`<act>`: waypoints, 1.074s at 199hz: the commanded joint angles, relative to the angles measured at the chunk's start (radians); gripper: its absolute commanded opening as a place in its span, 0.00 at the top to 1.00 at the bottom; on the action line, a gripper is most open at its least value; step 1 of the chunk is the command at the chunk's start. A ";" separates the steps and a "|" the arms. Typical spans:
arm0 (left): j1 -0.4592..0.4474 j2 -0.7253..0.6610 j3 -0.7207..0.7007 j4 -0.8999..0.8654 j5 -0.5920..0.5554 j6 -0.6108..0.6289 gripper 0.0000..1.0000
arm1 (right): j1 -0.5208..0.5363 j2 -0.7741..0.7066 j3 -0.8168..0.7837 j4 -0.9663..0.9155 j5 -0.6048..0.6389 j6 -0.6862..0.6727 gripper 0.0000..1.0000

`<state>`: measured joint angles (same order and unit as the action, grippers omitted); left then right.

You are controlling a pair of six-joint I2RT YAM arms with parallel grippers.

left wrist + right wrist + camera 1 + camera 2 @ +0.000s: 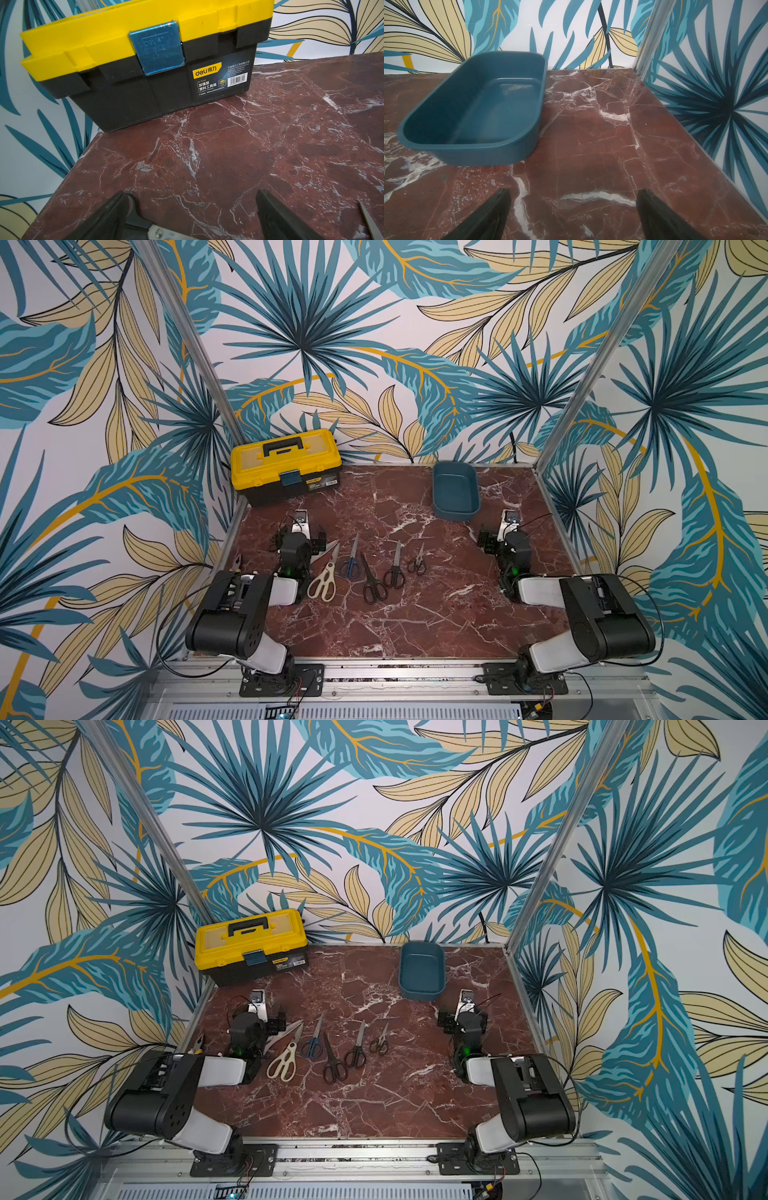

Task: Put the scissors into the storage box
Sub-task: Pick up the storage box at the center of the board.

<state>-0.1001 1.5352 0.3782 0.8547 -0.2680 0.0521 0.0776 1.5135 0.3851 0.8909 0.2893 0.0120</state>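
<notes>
- The storage box (pixel 483 152) is empty. The right wrist view shows its bare teal floor, so no part of the task is done yet.
- Five pairs of scissors lie in a row on the red marble tabletop (pixel 415 622), well apart from the box on its robot-facing side. The small black pair (pixel 419 559) is nearest the box. Then come the medium black pair (pixel 396 564), the long black pair (pixel 369 572) and the blue-handled pair (pixel 352 556). The cream-handled pair (pixel 329 568) is farthest from it.
- A sixth black-handled pair (pixel 159 232) shows in the left wrist view, farther still from the box, lying between the left gripper's fingers.
- The left gripper (pixel 191 196) is spread wide and grips nothing, low over that sixth pair.
- The right gripper (pixel 574 192) is also wide and empty, near the box's robot-facing end and over bare marble.
- By my reading, every pair has yet to be picked up and dropped into the box. The pair under the left gripper looks first in line.
</notes>
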 commanded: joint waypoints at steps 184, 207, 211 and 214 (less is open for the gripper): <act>-0.317 -0.387 0.463 -0.892 0.068 -0.165 0.01 | -0.036 0.208 1.104 -1.524 -0.161 0.304 0.09; -0.350 -0.404 0.466 -0.883 0.095 -0.204 0.00 | -0.036 0.428 1.395 -1.678 -0.274 0.319 0.14; -0.351 -0.408 0.462 -0.880 0.102 -0.207 0.00 | -0.036 0.470 1.452 -1.707 -0.276 0.320 0.15; -0.352 -0.412 0.459 -0.878 0.109 -0.207 0.00 | -0.036 0.498 1.486 -1.733 -0.275 0.319 0.16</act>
<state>-0.4465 1.1259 0.8497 0.1215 -0.2031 -0.0925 0.0429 1.8057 1.6875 -0.4446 0.1253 0.2745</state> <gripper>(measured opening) 0.999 0.859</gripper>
